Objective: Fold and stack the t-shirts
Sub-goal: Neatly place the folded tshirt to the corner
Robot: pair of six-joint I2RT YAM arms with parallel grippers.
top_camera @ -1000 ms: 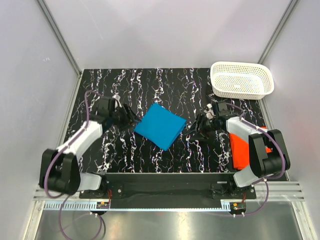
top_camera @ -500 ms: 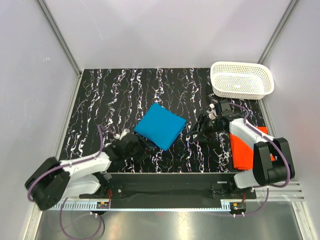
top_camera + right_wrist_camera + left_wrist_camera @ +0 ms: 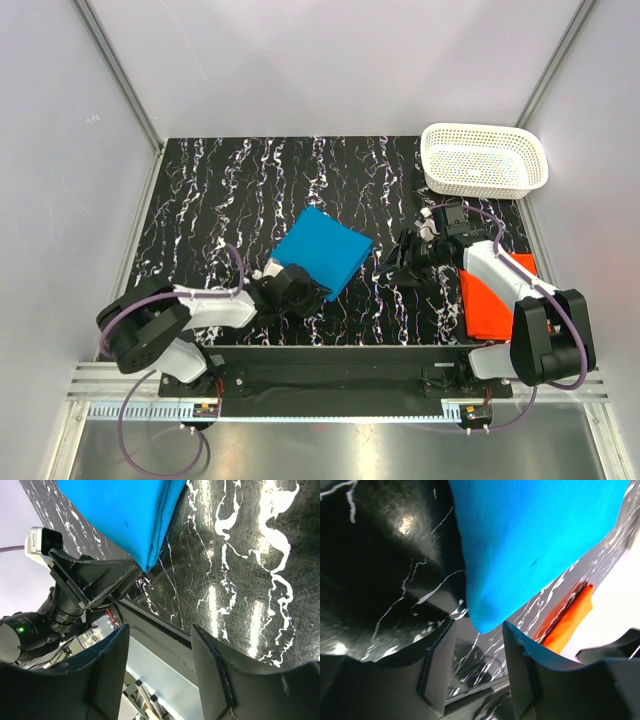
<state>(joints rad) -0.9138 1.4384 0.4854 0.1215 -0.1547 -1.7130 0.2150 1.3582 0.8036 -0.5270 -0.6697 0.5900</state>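
The folded blue shirt [image 3: 322, 250] lies in the middle of the surface [image 3: 220, 190], with the orange shirt [image 3: 482, 310] well apart at the right near edge. The left gripper [image 3: 476, 650], fingers apart, is at the blue shirt's near corner. The right gripper [image 3: 159, 670], likewise apart and empty, is off its right side. Pinching only the top layer could pull the fold open.

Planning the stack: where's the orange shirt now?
Top view: the orange shirt lies at the table's near right corner, partly under the right arm.
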